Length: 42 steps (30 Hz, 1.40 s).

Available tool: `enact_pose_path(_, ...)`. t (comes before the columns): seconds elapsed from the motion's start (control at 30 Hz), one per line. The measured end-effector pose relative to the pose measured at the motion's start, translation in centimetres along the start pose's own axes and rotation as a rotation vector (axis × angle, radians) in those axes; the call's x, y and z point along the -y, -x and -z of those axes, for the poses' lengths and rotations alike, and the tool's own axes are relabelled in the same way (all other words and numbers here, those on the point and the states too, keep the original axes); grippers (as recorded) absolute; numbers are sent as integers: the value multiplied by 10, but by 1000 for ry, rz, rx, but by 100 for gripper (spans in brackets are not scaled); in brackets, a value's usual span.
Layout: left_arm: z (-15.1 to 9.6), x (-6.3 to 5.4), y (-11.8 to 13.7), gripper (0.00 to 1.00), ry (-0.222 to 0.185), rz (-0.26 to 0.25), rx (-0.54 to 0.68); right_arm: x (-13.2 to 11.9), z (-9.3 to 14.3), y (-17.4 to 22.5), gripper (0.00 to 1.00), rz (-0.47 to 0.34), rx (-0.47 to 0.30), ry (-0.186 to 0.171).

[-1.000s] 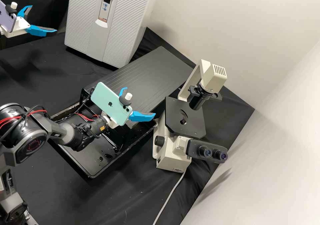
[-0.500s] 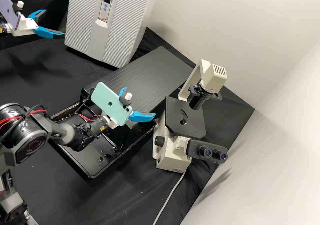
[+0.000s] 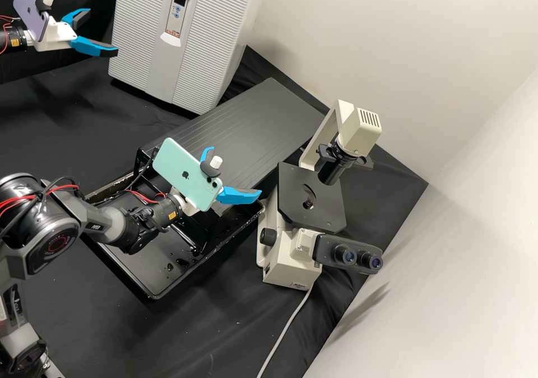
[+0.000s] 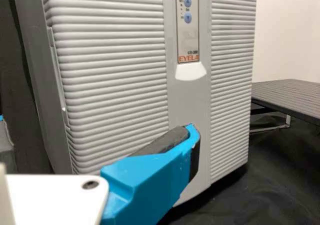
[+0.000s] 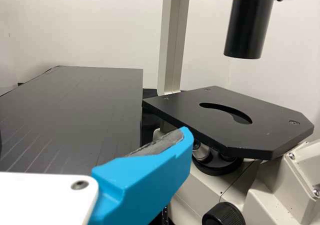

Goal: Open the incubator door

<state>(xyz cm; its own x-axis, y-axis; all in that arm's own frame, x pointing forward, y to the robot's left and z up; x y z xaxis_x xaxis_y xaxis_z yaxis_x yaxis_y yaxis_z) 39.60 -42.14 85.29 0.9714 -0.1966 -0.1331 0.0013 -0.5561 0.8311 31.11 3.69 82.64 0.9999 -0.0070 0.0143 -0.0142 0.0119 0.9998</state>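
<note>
Step in hand, as you may judge it: the approach to the pale grey, finely ribbed front door [image 3: 140, 41] of the white box-shaped incubator [image 3: 241, 27]. The door lies closed at the far end of the black cloth-covered counter [image 3: 56, 114]. Your left tool [image 3: 102, 31], blue-fingered on a white mount, stands beside it with fingers spread, holding nothing. The next move probably calls for you to bring one fingertip to the door's side edge, find a purchase there, and swing the panel outward. Your right tool [image 3: 235, 170], likewise open and without a load, is near the cream-and-black microscope [image 3: 288, 268]. Count for yourself: two tools, four blue fingers, one incubator, one door, one microscope with two eyepieces, one black ribbed platform [image 3: 246, 120], one black tray [image 3: 145, 271], and two phones, mint green [image 3: 179, 167] and purple [image 3: 29, 12].
</note>
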Motion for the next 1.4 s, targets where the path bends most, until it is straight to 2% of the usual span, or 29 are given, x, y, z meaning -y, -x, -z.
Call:
enact_pose_path(0.17, 11, -14, -11, 100, -34, -38, 35, 0, 0, 0, 100, 0, 0, 0)
enact_pose_path(0.3, 15, -25, -22, 100, -31, -78, 61, 0, 0, 0, 100, 0, 0, 0)
enact_pose_path(0.43, 19, -29, -34, 100, -16, -98, 79, 0, 0, 0, 100, 0, 0, 0)
enact_pose_path(0.6, 20, -28, -43, 100, -15, -88, 115, 0, 0, 0, 100, 0, 0, 0)
enact_pose_path(0.77, 14, -28, -55, 100, 5, -92, 152, 0, 0, 0, 100, 0, 0, 0)
enact_pose_path(0.83, 12, -23, -60, 100, 22, -86, 164, 0, 0, 0, 100, 0, 0, 0)
enact_pose_path(0.97, 5, -16, -67, 100, 28, -73, 185, 0, 0, 0, 100, 0, 0, 0)
enact_pose_path(1.07, 6, -18, -69, 100, 26, -77, 181, 0, 0, 0, 100, 0, 0, 0)
enact_pose_path(1.4, 11, -10, -72, 100, 38, -90, 192, 0, 0, 0, 100, 0, 0, 0)
